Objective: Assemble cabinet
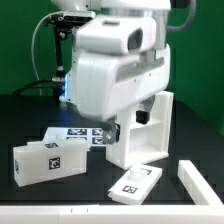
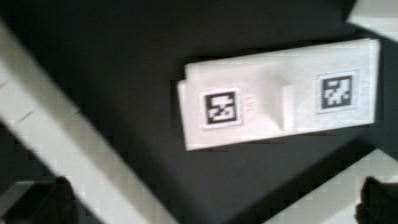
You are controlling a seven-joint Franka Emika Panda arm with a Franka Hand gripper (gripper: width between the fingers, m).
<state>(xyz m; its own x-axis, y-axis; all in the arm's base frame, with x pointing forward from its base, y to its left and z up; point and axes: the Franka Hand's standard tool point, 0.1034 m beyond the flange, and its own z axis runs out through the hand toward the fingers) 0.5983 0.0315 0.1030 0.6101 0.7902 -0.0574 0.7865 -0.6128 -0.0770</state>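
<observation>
The cabinet (image 1: 150,128), a tall white box frame with inner compartments, stands upright at the exterior view's right, just behind my arm. A small flat white panel with two tags (image 1: 135,182) lies in front of it and also shows in the wrist view (image 2: 276,97). A white tagged block (image 1: 45,160) lies at the exterior view's left. My gripper (image 2: 210,200) is open and empty. Its dark fingertips (image 2: 45,200) show far apart at the picture's edges, above the dark table and short of the panel. In the exterior view both fingers show below the hand's white body.
The marker board (image 1: 80,133) lies flat on the table behind the tagged block. A white rail (image 1: 195,182) runs along the table's front right corner, and it crosses the wrist view as pale strips (image 2: 54,120). The table top is black.
</observation>
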